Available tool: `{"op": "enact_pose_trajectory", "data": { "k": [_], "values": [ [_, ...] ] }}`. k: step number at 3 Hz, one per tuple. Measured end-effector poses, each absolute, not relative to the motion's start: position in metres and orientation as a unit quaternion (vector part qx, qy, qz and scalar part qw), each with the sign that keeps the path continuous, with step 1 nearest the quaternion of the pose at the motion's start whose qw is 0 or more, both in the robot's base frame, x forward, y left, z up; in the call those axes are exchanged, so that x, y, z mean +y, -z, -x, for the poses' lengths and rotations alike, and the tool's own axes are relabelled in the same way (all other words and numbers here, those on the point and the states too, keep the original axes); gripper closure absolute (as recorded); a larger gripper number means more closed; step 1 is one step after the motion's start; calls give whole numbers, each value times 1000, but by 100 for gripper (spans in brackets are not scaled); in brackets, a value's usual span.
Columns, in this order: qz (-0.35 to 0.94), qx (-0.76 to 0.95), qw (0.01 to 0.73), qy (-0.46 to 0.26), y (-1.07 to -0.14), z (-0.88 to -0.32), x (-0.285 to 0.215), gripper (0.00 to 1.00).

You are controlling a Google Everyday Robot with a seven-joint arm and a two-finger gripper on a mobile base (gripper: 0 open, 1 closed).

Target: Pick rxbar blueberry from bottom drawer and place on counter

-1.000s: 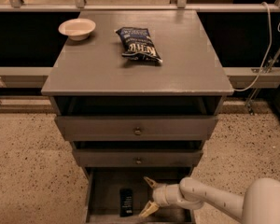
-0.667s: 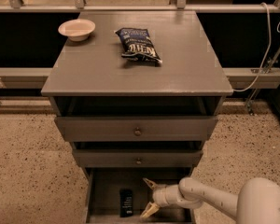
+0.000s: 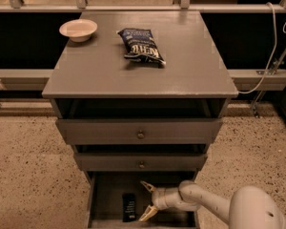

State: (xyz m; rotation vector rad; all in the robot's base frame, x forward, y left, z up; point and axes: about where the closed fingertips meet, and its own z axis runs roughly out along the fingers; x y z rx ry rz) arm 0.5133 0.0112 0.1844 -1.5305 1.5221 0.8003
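Gripper (image 3: 144, 201) beside rxbar blueberry (image 3: 129, 207), bottom drawer (image 3: 108, 193)

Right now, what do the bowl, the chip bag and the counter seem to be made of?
Bowl: pale, smooth, likely glazed ceramic, maybe plastic. Chip bag: crinkled, shiny plastic film. Counter: even grey paint, probably wood. Gripper: fingers open, in the bottom drawer beside the rxbar blueberry.

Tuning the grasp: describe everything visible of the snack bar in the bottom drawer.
The snack bar is a small, flat, dark rectangular wrapper with faint pale print. It lies flat on the bottom drawer floor, long side running front to back, left of centre. The gripper, open, sits to its right, seemingly not touching it.
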Motion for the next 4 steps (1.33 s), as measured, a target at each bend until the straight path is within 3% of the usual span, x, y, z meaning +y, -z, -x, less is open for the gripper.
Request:
{"op": "enact_pose_trajectory", "data": {
  "k": [2, 4],
  "values": [
    [603, 605, 405, -326, -164, -520, 26, 0],
    [601, 615, 388, -331, -143, -517, 39, 8]
  ]
}}
